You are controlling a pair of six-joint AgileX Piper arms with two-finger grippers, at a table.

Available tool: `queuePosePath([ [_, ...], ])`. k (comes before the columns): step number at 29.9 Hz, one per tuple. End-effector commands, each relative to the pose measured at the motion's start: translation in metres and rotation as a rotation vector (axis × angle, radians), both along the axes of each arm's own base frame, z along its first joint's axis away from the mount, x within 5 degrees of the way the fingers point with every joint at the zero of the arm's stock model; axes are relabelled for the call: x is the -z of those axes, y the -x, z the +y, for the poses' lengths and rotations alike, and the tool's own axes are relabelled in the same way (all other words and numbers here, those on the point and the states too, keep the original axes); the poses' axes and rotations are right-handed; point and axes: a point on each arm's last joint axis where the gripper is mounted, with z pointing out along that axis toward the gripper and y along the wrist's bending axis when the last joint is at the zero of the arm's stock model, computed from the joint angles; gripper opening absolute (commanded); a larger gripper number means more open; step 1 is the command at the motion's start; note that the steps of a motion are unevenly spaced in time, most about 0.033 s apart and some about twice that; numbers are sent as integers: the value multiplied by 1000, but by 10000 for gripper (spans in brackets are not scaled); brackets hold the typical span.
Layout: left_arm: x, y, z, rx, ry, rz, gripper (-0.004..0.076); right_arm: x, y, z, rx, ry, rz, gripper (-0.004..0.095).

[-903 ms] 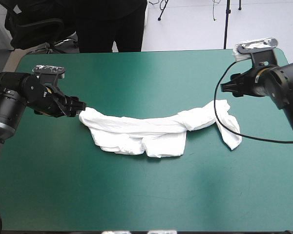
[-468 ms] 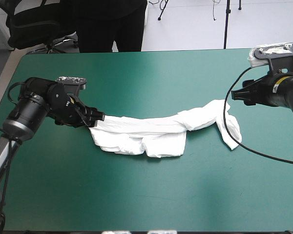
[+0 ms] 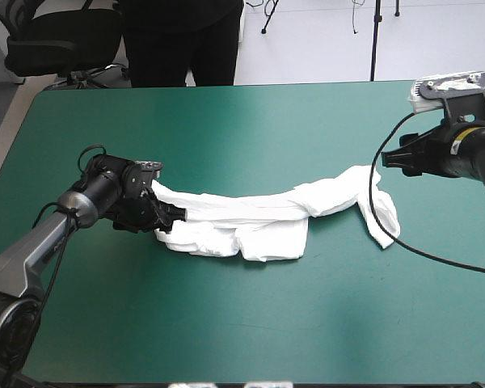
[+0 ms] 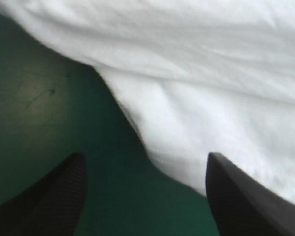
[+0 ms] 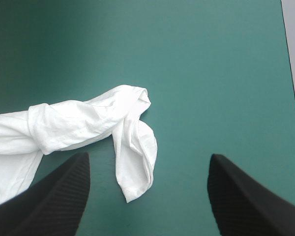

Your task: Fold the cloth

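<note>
Because the T-shirt lies stretched out like a long white rope on the teal-green bench, running from the left side to the right, each end points at 1 arm. The left claw is much the nearer one. It sits low, right at the left end of the shirt. From its own camera, its 2 black fingers stand wide apart, and the white edge of the shirt reaches in between them, more toward 1 finger than the other. Nothing is pinched yet.

The right claw hangs near the far right corner, well apart from the shirt. It is wide too and holds nothing. The right end of the shirt, a loose flap hanging off a bunched roll, lies ahead of it and lower down.

I think the left claw only needs to push in a little and close on that edge.
</note>
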Motion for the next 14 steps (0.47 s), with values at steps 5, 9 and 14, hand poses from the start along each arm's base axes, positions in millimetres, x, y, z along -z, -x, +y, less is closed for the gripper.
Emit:
queuePosePath([
  [5, 18, -14, -9, -24, 39, 20, 491, -11, 10, -4, -13, 5, -44, 644],
  [9, 28, -16, -12, -30, 57, 58, 471, 5, 6, -2, -20, 9, 8, 644],
  [14, 28, -17, -13, -28, 59, 49, 316, 51, -6, 4, -18, 16, 119, 644],
])
